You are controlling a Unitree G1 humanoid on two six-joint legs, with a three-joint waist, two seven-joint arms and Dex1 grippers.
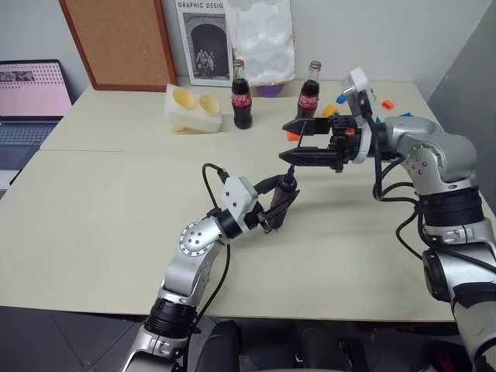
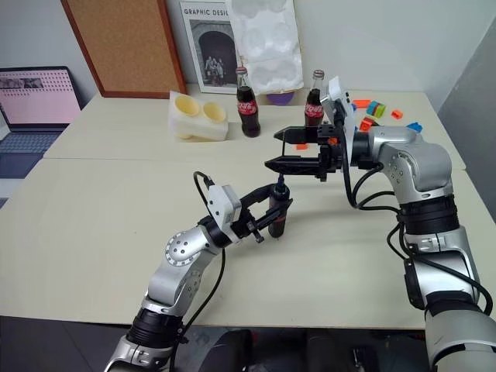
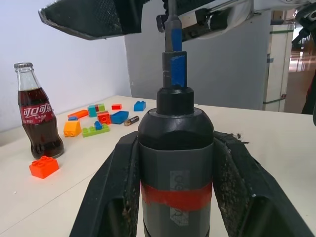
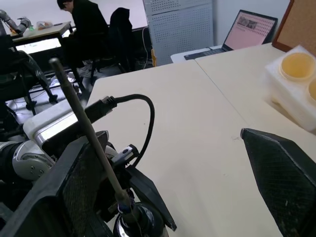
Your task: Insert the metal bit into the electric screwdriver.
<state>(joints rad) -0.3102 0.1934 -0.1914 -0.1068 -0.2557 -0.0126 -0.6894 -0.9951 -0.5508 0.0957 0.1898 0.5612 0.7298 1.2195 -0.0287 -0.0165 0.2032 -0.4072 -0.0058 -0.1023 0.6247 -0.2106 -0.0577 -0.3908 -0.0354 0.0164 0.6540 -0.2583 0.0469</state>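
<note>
Clamped upright in the left gripper [image 3: 173, 197], the screwdriver [image 3: 175, 148] already carries the bit [image 4: 89, 131] standing straight up from its tip, rising between the wide-spread fingers of the right gripper [image 1: 298, 141], which looks free to withdraw.

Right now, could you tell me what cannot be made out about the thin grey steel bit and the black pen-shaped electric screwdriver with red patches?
- Metal bit: how deep it sits in the screwdriver's tip is hidden inside the tip in the right wrist view.
- Bit's upper end: cut off by the edge in the left wrist view.
- Electric screwdriver: its lower body is hidden between the left gripper fingers.
- Head views: bit too thin to show as more than a dark line at the open right gripper.
</note>
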